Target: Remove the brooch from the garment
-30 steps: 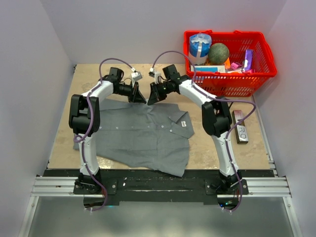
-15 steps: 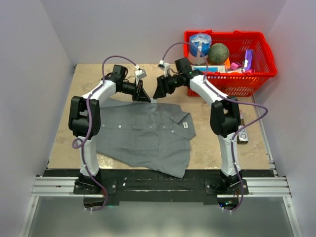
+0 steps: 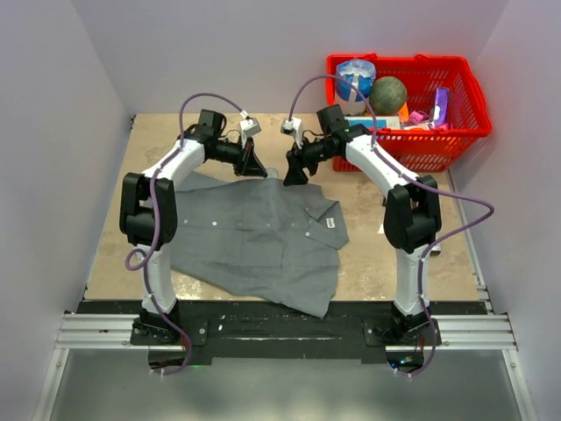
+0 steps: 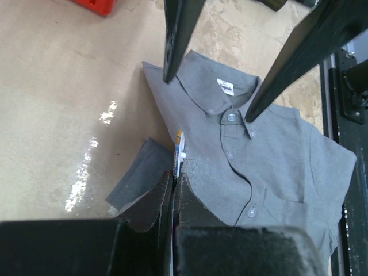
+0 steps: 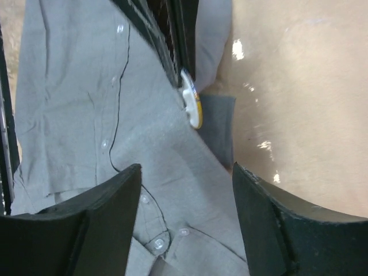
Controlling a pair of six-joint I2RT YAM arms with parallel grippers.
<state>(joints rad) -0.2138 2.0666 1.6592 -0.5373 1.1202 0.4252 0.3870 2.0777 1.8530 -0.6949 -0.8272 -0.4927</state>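
The left pincer (image 4: 172, 185) is pinched closed on the brooch (image 4: 179, 150). Its own wrist camera sees the brooch only edge-on, as a thin white and yellow sliver poking from the fingertips, just above the grey garment (image 4: 270, 149) near the collar and shoulder. The right wrist camera shows more of its face: a pale disc with a yellow rim at the cloth's edge beside a sleeve. Whether it is fastened to the cloth cannot be told. The right pincer (image 5: 185, 172) is spread wide and holds nothing, facing the brooch from nearby. From overhead, both pincers meet at the garment's far edge on the tabletop (image 3: 368, 254), where the brooch shows as a small pale disc. A red basket (image 3: 438, 140) stands at the far right.
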